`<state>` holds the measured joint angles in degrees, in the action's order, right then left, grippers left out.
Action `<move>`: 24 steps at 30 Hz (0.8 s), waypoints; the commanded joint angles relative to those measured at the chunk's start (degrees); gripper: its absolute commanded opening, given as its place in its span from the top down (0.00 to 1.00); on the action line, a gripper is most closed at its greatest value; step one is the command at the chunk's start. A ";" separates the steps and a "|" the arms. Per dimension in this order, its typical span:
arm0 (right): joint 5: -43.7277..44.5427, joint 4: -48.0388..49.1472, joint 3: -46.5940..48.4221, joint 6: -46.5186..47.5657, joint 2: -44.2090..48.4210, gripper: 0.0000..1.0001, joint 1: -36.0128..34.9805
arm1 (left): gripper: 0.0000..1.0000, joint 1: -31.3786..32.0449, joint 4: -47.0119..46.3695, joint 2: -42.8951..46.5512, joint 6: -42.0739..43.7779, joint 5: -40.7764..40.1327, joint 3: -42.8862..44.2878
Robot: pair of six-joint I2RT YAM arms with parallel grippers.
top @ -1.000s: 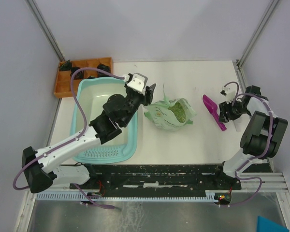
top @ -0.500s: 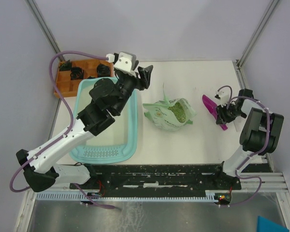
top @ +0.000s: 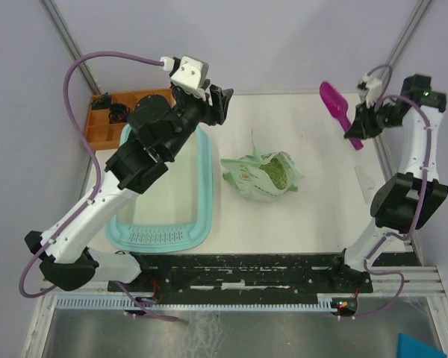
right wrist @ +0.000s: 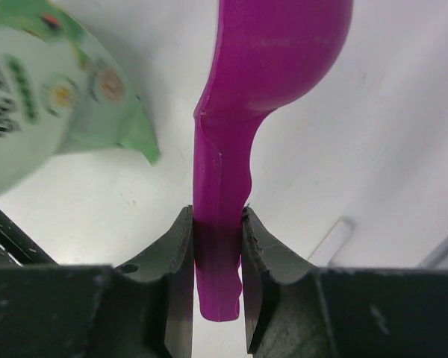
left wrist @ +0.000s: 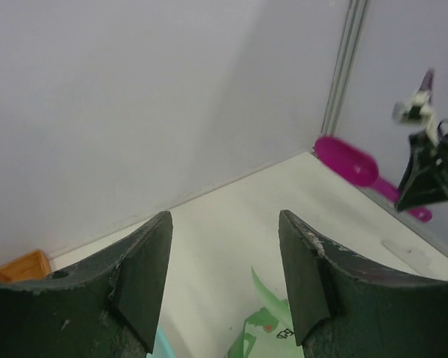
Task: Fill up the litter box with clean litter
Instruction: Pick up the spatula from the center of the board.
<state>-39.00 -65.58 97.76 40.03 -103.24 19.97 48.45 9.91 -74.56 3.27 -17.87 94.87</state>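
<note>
The litter box (top: 206,190) lies at the left of the table (top: 306,224), its long axis running near to far and its grate strip (top: 160,237) nearest the arms. The clean litter (top: 273,172) sits in the open bag (top: 246,181) beside it. The right gripper (right wrist: 218,224) pinches the scoop (right wrist: 272,67) by its handle, bowl outward, presumably for digging in, while the left gripper (left wrist: 224,257) hangs spread and empty.

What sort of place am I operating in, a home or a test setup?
Most likely a lab test cell: plain pale walls with metal corner posts, a white table, and staged props: the litter box, a litter bag, a magenta scoop.
</note>
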 commanded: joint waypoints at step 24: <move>-16.97 -35.49 14.67 -2.83 22.42 0.98 -34.26 | 0.28 -2.79 10.04 19.56 -6.84 19.57 -13.24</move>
<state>-53.63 -91.66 115.18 38.13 -85.25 -11.38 45.91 17.78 -58.70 -2.44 -4.05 82.63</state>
